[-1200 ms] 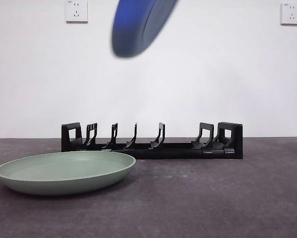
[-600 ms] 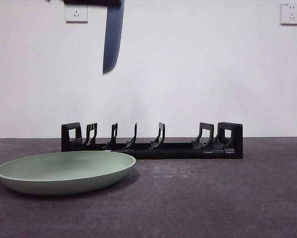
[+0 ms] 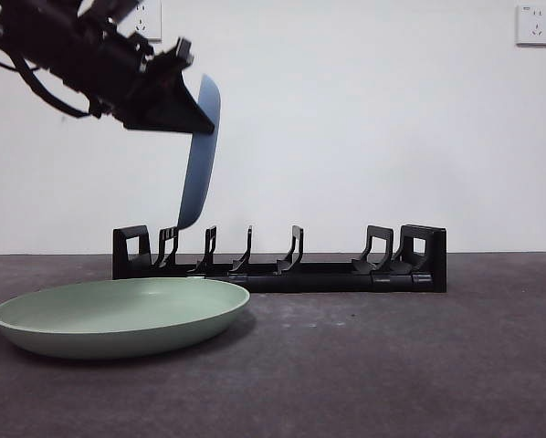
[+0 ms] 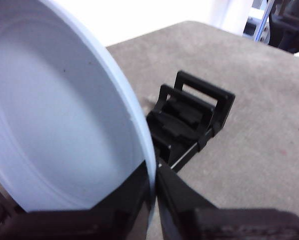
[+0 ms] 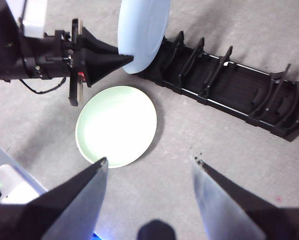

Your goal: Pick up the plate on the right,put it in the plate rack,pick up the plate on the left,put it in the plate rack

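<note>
The left hand [image 3: 193, 114] holds a blue plate [image 3: 200, 155] upright above the plate rack [image 3: 282, 265].

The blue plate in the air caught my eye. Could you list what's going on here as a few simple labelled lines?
Blue plate: held on edge, tilted, just above the rack's end slots
Holder: left gripper, shut on the plate's rim
Plate rack: black, on the table, no plates in it yet
Green plate: flat on the table in front of the rack
Right gripper: open, high above the table, holding nothing

Even bright light, soft shadows, left wrist view blurred (close-up)
</note>
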Robot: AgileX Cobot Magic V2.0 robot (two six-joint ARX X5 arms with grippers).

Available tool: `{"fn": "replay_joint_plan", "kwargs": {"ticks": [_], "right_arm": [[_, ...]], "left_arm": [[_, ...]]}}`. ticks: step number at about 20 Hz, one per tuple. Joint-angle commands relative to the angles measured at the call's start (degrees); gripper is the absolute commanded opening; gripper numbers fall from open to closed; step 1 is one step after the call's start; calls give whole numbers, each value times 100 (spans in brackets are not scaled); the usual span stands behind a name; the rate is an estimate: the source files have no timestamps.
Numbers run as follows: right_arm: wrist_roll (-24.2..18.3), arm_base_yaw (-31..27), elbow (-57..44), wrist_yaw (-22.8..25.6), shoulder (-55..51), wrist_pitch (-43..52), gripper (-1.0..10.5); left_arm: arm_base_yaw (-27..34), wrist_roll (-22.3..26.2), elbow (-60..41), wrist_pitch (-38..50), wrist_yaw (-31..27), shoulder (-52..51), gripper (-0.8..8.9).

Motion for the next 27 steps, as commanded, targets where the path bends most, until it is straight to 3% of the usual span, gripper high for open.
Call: {"fn": "replay_joint_plan", "kwargs": {"ticks": [1, 10, 14, 20, 22, 24, 27], "right_arm": [[-61, 7, -39, -13, 20, -52, 284], [-203, 7, -284, -9, 22, -50, 284], [-238, 7, -708, -15, 22, 85, 284], [-232, 7, -1475, -15, 22, 501, 284], [-232, 7, -1644, -15, 22, 560, 284], [-225, 7, -1753, -15, 22, 638, 284], [-192, 2, -1794, -13, 22, 756, 284]], "left_arm": [[26, 203, -11, 109, 50, 208, -8], [26, 334, -11, 59, -129, 704, -8], [17, 612, -11, -170, -483, 719, -8], [4, 634, -7, -369, -721, 715, 1], [-20, 634, 0, -374, -723, 710, 27], [-81, 632, 0, -389, -717, 697, 127], [-170, 632, 4, -525, -715, 647, 133]]}}
